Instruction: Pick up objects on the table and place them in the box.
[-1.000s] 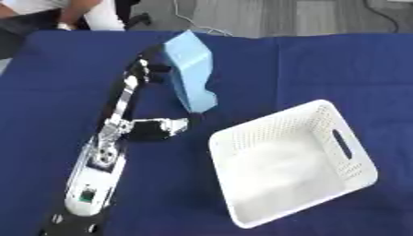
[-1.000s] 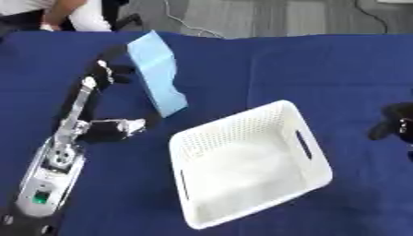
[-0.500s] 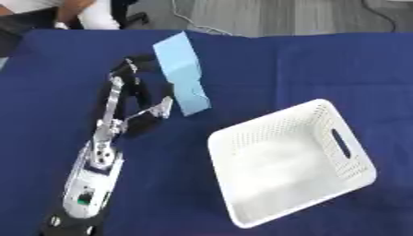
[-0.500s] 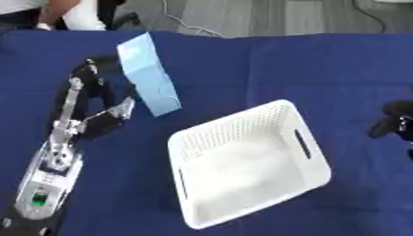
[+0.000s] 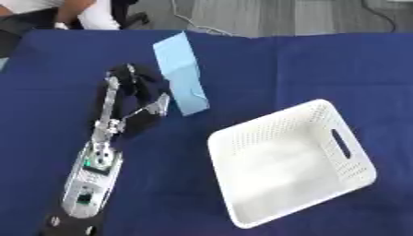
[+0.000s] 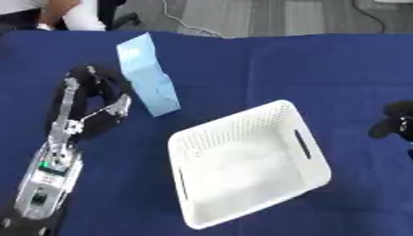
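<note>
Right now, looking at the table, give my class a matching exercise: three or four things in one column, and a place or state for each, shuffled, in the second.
Column one:
1. light blue rectangular packet
2. white perforated plastic basket
3. left hand
4. right hand

Column two:
A. shows only at the right edge of the right eye view
B. beside the packet, on its left
C. nothing inside, handle slot in its right wall
D. stands tilted on the blue cloth, left of the basket

Pairs: 1-D, 2-C, 3-B, 4-A
</note>
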